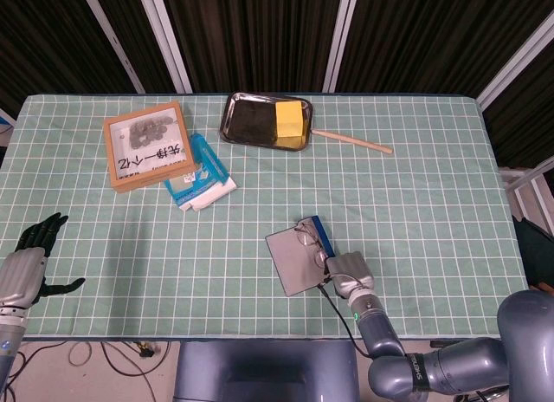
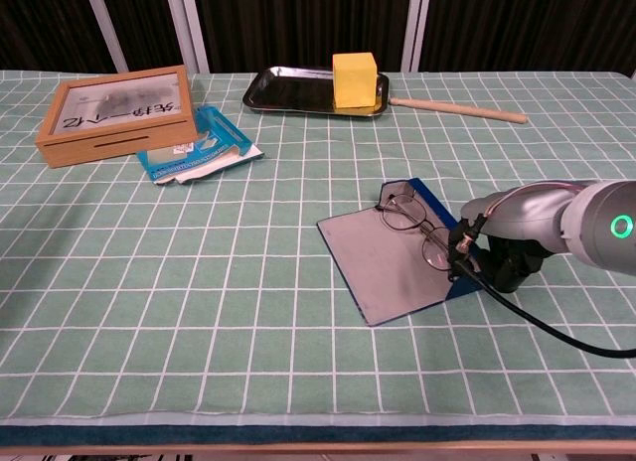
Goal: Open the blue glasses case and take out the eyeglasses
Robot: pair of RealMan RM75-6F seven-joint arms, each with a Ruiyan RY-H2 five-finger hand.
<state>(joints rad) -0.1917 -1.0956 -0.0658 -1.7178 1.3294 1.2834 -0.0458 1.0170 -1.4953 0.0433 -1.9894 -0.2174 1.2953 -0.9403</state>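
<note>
The blue glasses case [image 1: 318, 234] [image 2: 438, 211] lies open on the green cloth, its grey lid [image 1: 295, 261] [image 2: 392, 259] spread flat toward the left. Thin-rimmed eyeglasses [image 1: 309, 238] [image 2: 411, 222] rest on the case where the lid meets the base. My right hand [image 1: 350, 270] [image 2: 513, 259] sits at the near right end of the case, its dark fingers curled against the blue base. A black cable runs from its wrist. My left hand [image 1: 31, 256] hovers over the table's near left corner, fingers apart, holding nothing; only the head view shows it.
A wooden framed box [image 1: 149, 145] [image 2: 118, 113] and a blue-white packet [image 1: 198, 178] [image 2: 199, 148] lie at the back left. A dark tray [image 1: 235, 125] [image 2: 275, 91] with a yellow block [image 1: 291, 119] [image 2: 357, 79] stands at the back centre, with a wooden stick [image 1: 352, 141] [image 2: 459, 108] to its right.
</note>
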